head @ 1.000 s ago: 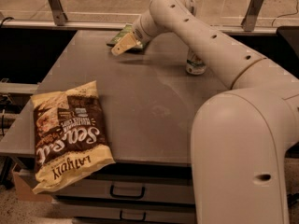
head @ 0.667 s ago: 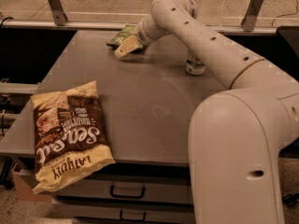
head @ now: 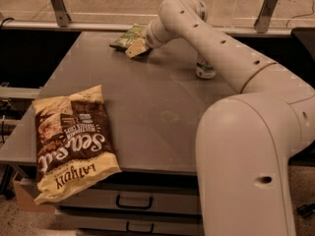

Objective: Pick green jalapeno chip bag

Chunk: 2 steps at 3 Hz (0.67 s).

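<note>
The green jalapeno chip bag (head: 128, 35) is small, flat and dark green with pale lettering. It lies at the far edge of the grey table (head: 147, 97). My gripper (head: 136, 48) has reached across the table and sits at the bag's near right edge, touching or overlapping it. The wrist hides part of the bag's right side.
A large brown-and-cream chip bag (head: 71, 139) lies on the near left corner, hanging over the table's edge. A white-and-green soda can (head: 205, 70) stands right of centre, partly hidden behind my arm. Drawers sit under the table's front. A railing runs behind the far edge.
My arm has sunk slightly over the far edge. The gripper stays at the green bag's near edge, and the bag has shifted slightly to the left.
</note>
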Motion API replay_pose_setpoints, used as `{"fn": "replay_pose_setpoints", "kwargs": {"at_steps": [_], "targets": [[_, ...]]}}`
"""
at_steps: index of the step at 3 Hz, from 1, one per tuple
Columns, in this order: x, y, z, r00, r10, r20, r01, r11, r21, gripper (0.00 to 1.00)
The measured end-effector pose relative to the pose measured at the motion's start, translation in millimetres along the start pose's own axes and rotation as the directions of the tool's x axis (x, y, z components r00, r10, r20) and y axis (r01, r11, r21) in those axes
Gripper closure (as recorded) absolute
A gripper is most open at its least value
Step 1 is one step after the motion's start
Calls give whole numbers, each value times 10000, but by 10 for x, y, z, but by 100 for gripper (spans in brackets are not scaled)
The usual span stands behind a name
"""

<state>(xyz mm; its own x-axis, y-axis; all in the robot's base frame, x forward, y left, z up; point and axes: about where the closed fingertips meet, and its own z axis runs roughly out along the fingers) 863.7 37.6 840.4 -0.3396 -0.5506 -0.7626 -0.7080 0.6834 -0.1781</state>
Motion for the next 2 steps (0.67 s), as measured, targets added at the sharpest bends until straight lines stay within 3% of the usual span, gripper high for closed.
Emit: {"fn": "replay_pose_setpoints", "kwargs": {"at_steps": [2], "targets": [[-128,24,-113,9994,-165,304,164,9998,62,87]]}}
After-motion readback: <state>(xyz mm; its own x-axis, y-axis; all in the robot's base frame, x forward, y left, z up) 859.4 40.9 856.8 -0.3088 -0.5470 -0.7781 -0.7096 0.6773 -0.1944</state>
